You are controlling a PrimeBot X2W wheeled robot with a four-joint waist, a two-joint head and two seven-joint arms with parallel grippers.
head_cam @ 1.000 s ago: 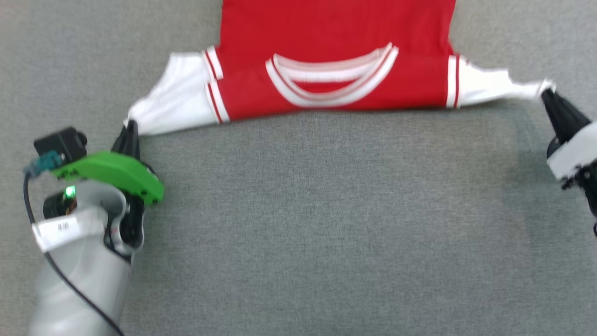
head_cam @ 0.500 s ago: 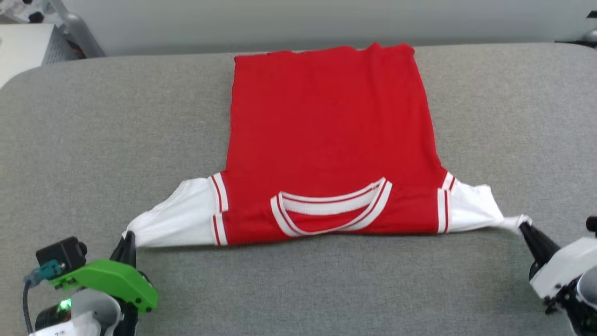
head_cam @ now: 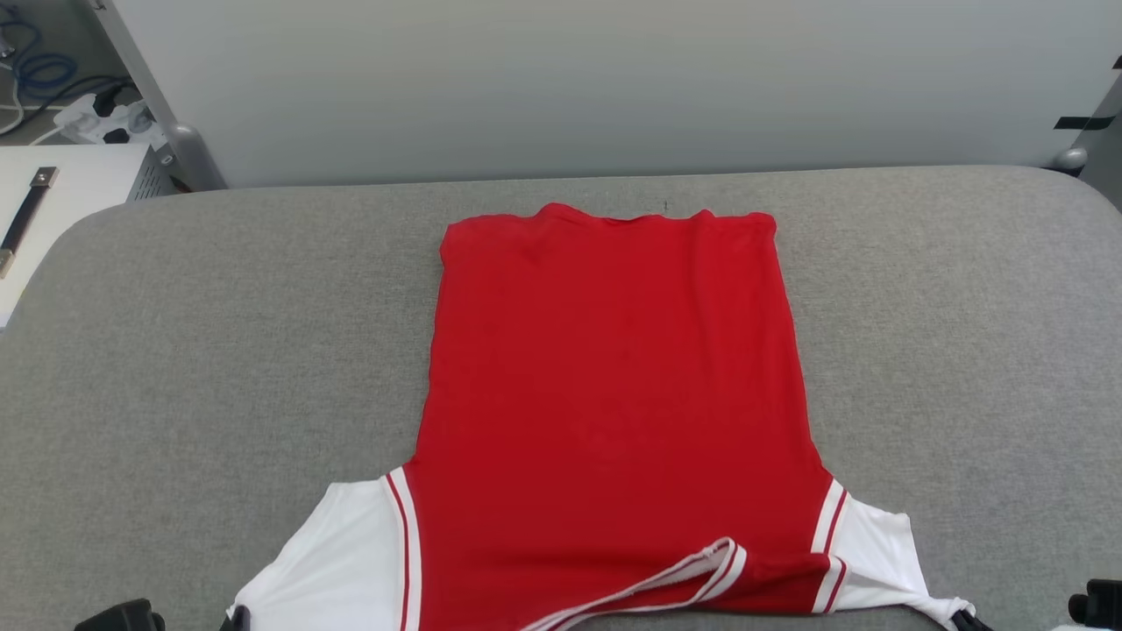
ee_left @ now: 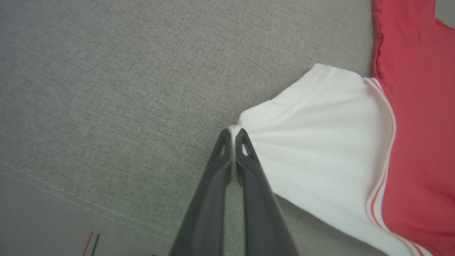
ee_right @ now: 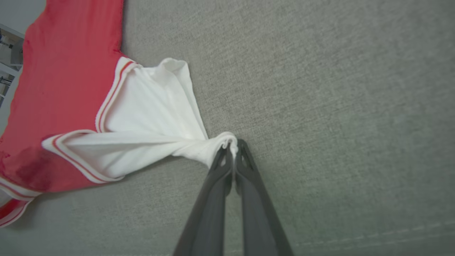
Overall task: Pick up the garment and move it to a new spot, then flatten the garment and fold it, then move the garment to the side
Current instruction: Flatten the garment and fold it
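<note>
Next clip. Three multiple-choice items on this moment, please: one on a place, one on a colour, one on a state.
1. Where does the left gripper hold the garment? A) hem B) tip of a white sleeve C) collar
2. What colour is the surface under the garment? A) grey B) blue C) brown
3. How is the right gripper? A) wide open B) shut on nothing C) shut on the other white sleeve

1 B: the left wrist view shows its fingers pinching the sleeve's corner.
2 A: grey fabric surrounds the garment.
3 C: the right wrist view shows white cloth bunched between closed fingers.
</note>
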